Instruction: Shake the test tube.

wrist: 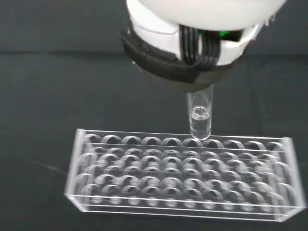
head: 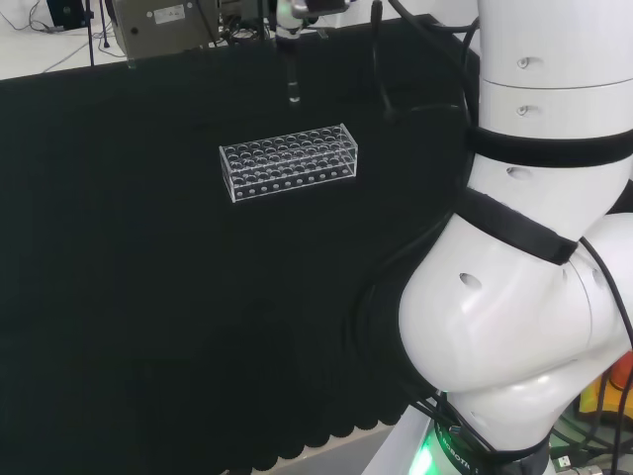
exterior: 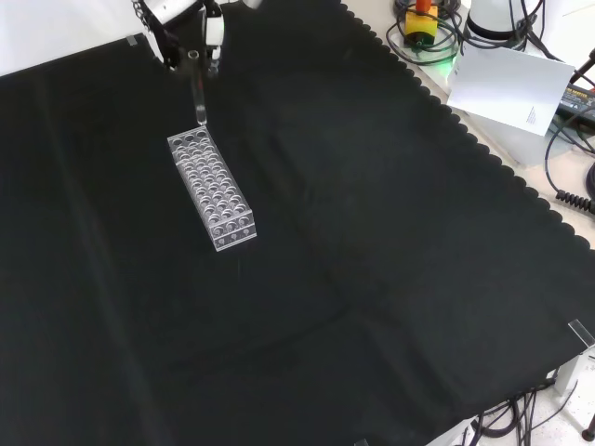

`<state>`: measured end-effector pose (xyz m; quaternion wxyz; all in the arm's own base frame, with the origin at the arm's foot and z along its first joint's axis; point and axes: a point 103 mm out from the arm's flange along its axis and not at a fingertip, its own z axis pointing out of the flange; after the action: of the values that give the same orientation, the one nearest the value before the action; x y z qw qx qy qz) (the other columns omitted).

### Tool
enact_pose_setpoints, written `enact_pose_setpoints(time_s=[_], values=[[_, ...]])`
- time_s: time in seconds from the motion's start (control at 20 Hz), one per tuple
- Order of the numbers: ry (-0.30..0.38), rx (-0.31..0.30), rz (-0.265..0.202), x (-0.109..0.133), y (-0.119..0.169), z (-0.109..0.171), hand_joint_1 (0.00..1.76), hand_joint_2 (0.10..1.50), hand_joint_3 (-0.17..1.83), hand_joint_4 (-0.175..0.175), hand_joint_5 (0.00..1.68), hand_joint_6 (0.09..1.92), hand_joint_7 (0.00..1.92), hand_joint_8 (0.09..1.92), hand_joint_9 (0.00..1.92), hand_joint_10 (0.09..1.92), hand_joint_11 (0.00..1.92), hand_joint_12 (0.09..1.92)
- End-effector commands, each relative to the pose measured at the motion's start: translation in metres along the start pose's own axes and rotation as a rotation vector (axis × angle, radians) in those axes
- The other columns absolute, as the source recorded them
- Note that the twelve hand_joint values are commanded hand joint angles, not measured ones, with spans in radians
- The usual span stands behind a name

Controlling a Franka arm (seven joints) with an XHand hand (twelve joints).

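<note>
A clear test tube (exterior: 199,93) hangs upright from the hand (exterior: 182,28) at the top of the front view, its rounded end just above the far end of the clear tube rack (exterior: 212,188). The hand's fingers are curled round the tube's upper part. In the wrist view the test tube (wrist: 199,115) points down from the hand (wrist: 192,43), with its tip over the rack's (wrist: 183,175) back row of holes. In the head view the test tube (head: 292,74) hangs beyond the rack (head: 289,161), below the hand (head: 309,8) at the top edge.
The rack lies on black cloth (exterior: 372,279). The arm's white links (head: 534,247) stand at the head view's right. A white paper sheet (exterior: 507,88) and cables (exterior: 572,158) lie off the cloth's scalloped edge at the front view's upper right.
</note>
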<state>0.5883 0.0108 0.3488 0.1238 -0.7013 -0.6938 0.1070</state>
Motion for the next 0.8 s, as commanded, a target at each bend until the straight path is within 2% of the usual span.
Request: enact_pose_setpoints(time_s=[0.05, 0.3, 0.45, 0.6, 0.8], values=[[0.042, -0.002, -0.111, 0.059, 0.010, 0.003, 1.43, 0.62, 0.64, -0.175, 1.33, 0.52, 1.40, 0.67, 1.41, 0.23, 1.21, 0.92], [0.055, -0.007, -0.202, 0.102, 0.013, 0.001, 1.43, 0.62, 0.64, -0.175, 1.33, 0.52, 1.40, 0.67, 1.41, 0.22, 1.21, 0.92], [0.058, -0.007, -0.229, 0.114, 0.014, -0.002, 1.43, 0.62, 0.64, -0.175, 1.33, 0.52, 1.40, 0.67, 1.41, 0.22, 1.21, 0.92], [0.056, -0.005, -0.234, 0.118, 0.016, -0.003, 1.43, 0.62, 0.64, -0.175, 1.33, 0.52, 1.40, 0.67, 1.41, 0.22, 1.21, 0.92], [0.047, -0.003, -0.205, 0.103, 0.019, -0.001, 1.43, 0.62, 0.64, -0.175, 1.33, 0.52, 1.40, 0.67, 1.41, 0.22, 1.21, 0.92]])
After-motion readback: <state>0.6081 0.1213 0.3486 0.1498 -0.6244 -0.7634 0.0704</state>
